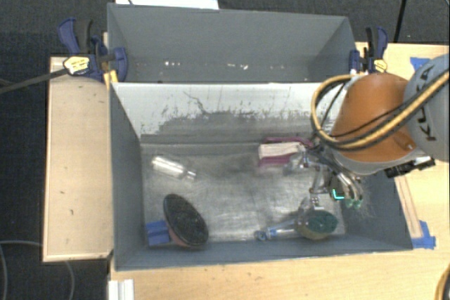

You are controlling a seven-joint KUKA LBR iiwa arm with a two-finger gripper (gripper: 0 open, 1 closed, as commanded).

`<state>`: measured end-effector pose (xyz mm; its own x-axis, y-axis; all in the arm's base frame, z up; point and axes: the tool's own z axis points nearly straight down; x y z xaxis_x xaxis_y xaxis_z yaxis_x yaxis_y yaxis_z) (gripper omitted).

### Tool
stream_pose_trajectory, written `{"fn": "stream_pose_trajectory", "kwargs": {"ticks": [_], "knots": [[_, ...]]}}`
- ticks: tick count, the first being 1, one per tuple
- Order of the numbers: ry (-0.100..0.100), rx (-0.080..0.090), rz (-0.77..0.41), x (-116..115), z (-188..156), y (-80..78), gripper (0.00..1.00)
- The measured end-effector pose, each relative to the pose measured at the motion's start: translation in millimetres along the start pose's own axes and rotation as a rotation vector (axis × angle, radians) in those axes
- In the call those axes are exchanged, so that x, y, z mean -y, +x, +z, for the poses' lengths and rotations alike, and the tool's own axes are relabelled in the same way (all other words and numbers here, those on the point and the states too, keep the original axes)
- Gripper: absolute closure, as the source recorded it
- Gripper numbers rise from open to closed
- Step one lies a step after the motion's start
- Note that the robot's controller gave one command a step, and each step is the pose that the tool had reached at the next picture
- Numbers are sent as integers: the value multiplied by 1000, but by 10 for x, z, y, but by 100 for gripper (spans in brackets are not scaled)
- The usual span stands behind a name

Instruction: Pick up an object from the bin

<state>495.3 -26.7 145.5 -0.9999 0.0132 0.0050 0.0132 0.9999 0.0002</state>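
Orange wrist cover (373, 116) sits on top, at the right of the frame. Under it the gripper (330, 194) hangs low in the grey metal bin (126, 172); I cannot tell if it is open or closed. Nothing looks picked up yet. Just below it, at lower right, lies a round dark green thing with a thin blue handle (316, 224). A small pink and purple box (278, 151) lies near, up and left.

You can read one marking only: the dark letters "KU" on the grey arm (434, 98) at the right, where the word runs off the edge. Any print on the pink box (280, 152) is too small to make out.
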Motion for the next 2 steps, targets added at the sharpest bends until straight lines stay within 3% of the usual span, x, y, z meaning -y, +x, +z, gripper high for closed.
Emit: {"fn": "stream_pose_trajectory", "kwargs": {"ticks": [1, 2], "knots": [[-6, 17, -115, 292, 495, -40, 0], [-5, 28, -115, 298, 504, -62, 100]]}}
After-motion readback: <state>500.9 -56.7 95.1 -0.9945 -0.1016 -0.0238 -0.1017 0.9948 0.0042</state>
